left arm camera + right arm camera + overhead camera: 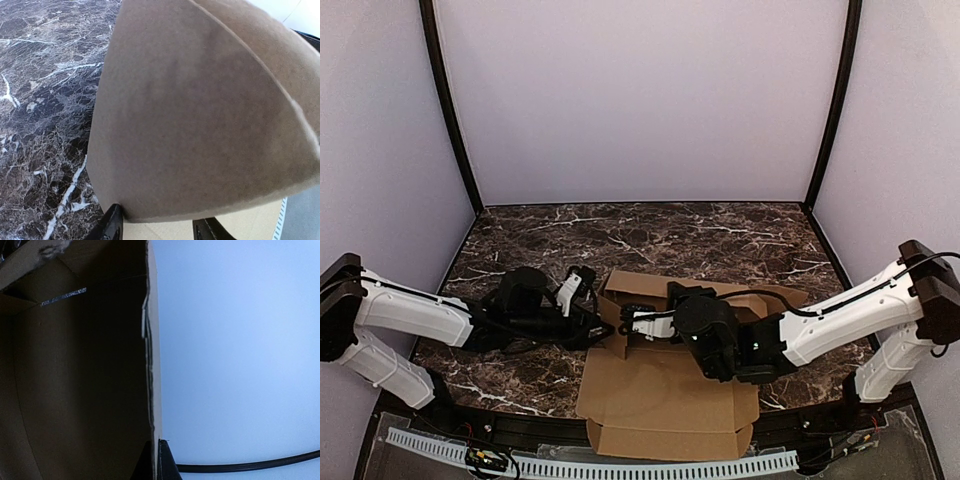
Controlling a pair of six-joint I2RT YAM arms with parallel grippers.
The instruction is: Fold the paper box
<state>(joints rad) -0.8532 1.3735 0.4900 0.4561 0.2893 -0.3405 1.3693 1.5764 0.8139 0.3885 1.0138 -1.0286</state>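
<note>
Left gripper (160, 231): jaws stand apart with nothing pinched between them; the two dark fingertips (112, 227) show at the bottom of the left wrist view.
Side flap (200, 115): brown cardboard, raised and tilted, filling most of the left wrist view. Its lower corner sits just at the left-hand fingertip, and its lower edge spans the gap between the two.
Right gripper (158, 460): fingers pressed together. The upright cardboard edge (150, 365) runs straight down to them, but I cannot tell whether it is caught between them.
Paper box (660, 385): partly folded, lying at the near middle of the table. The base panel is flat, the rear and left walls are raised, and the front flap reaches the near edge.
Left arm (415, 315): comes in from the left, its wrist at the box's left wall.
Right arm (840, 320): comes in from the right and reaches across the box, its wrist over the left part of the base.
Table (720, 235): dark marble pattern with white veins.
Cable (250, 463): black, crossing the bottom right of the right wrist view.
Enclosure walls (640, 100): pale lavender, behind and at both sides.
</note>
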